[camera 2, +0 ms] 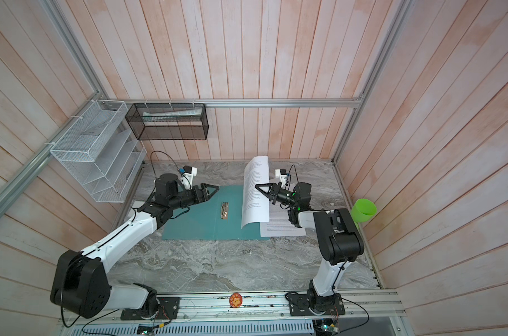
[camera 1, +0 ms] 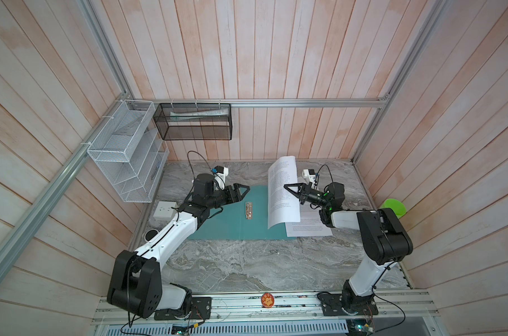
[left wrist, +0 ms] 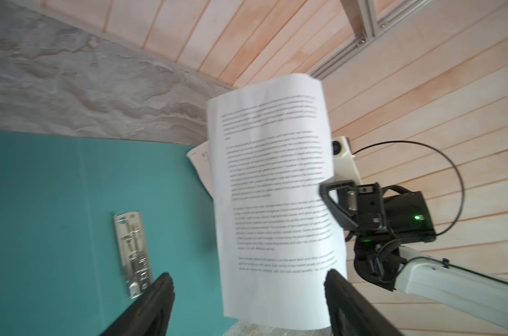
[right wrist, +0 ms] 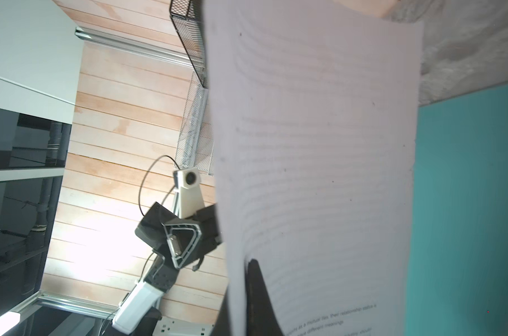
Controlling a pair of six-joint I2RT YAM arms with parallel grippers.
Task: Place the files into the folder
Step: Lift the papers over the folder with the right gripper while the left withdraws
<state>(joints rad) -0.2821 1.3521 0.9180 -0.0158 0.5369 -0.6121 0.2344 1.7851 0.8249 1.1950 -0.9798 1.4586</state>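
one sheet (camera 1: 280, 200) is pinched upright in the closed right gripper (camera 1: 286, 186), above the right half of the open folder (camera 1: 223, 227). the left gripper (camera 1: 246, 189) is held wide and empty over the folder. other files (camera 1: 309, 228) are laid flat at its right edge.

Two grippers are counted: the left gripper (camera 1: 244, 190) and the right gripper (camera 1: 286, 186). One folder (camera 1: 232, 224) is seen, with one metal clip (camera 1: 248, 211) on it. One raised file (camera 1: 282, 192) is counted, and at least one flat file (camera 1: 308, 229) at four o'clock from the clip; whether more lie beneath cannot be told. One white wire rack (camera 1: 124, 151), one black mesh basket (camera 1: 194, 122), one socket block (camera 1: 165, 210), one green cup (camera 1: 394, 208) and one round orange badge (camera 1: 266, 300) are counted.
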